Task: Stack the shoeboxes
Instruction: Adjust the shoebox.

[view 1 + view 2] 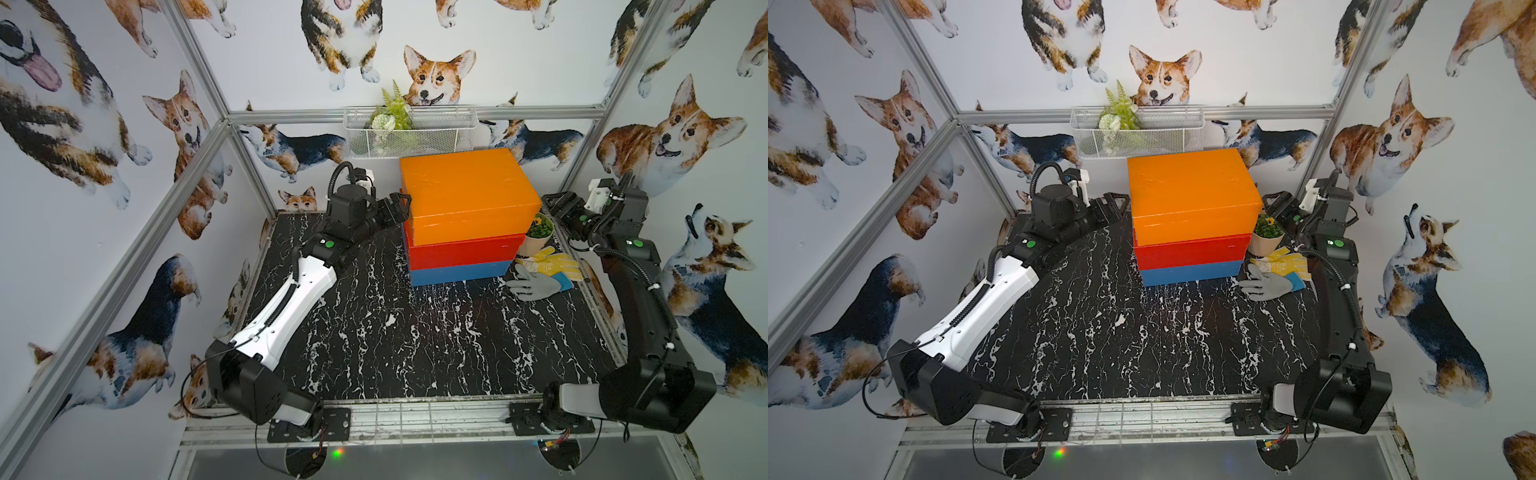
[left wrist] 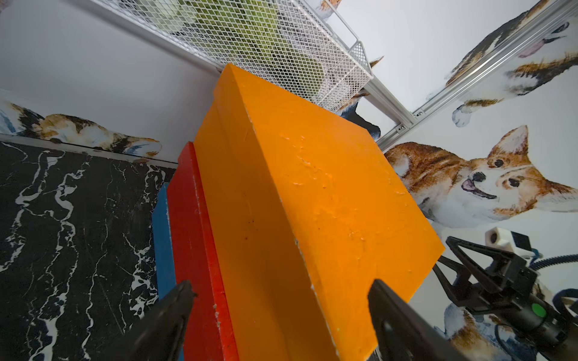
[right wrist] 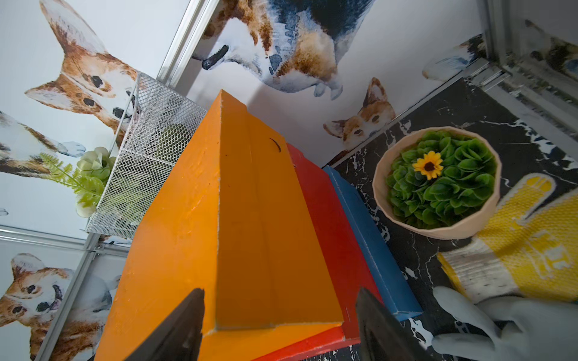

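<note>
Nearest to us, the front rail (image 1: 428, 415) runs along the lower edge of both top views.

1. Stack. The shoeboxes stand in one column at upper centre of the frame, on the far part of the marble table (image 1: 374, 332). The blue box (image 1: 457, 274) is at the bottom, the red box (image 1: 461, 251) on it, and the orange box (image 1: 465, 187) on top. The left wrist view shows the red and blue ends jutting slightly past the orange end, so the edges are not flush.

2. End effectors. The left gripper (image 1: 402, 210) is at the left end of the orange box and the right gripper (image 1: 550, 204) at its right end. Both have their jaws spread and neither holds anything. We cannot tell whether any fingertip touches the box.

3. Surroundings. A potted plant (image 1: 538, 232) stands just beside the stack on the right. A yellow glove (image 1: 552, 262) and a grey glove (image 1: 534, 286) lie below it. A wire basket (image 1: 415, 133) hangs on the wall behind the stack.

4. Progress. We judge the stacking complete. What is left is to square the edges, if required, and to draw both arms clear.
</note>
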Motion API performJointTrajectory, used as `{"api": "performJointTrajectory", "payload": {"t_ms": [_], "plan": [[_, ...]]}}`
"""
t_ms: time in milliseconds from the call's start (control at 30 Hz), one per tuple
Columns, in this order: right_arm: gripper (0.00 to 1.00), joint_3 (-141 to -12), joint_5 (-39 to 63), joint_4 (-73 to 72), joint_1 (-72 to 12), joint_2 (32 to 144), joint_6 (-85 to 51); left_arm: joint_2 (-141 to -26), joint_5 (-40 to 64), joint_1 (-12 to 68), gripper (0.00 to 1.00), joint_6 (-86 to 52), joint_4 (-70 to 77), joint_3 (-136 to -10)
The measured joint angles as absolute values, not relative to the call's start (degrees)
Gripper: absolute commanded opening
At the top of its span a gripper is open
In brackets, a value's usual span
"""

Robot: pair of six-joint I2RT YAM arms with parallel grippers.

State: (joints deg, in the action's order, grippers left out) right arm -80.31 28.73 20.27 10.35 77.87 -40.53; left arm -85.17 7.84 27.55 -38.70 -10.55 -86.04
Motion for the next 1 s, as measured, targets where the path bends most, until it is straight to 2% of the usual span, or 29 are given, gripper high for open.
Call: {"api": "performJointTrajectory", "payload": {"t_ms": [300,1000], "plan": [[0.75,-83.48,30.2,19.51,5.17,82.52,-40.47,-89.36,10.81,27.51,0.9,-39.68,-10.57,-88.58],[0.75,-83.64,29.93,19.51,3.68,82.15,-40.27,-89.19,12.78,27.29,0.9,-40.36,-10.11,-88.14]]}}
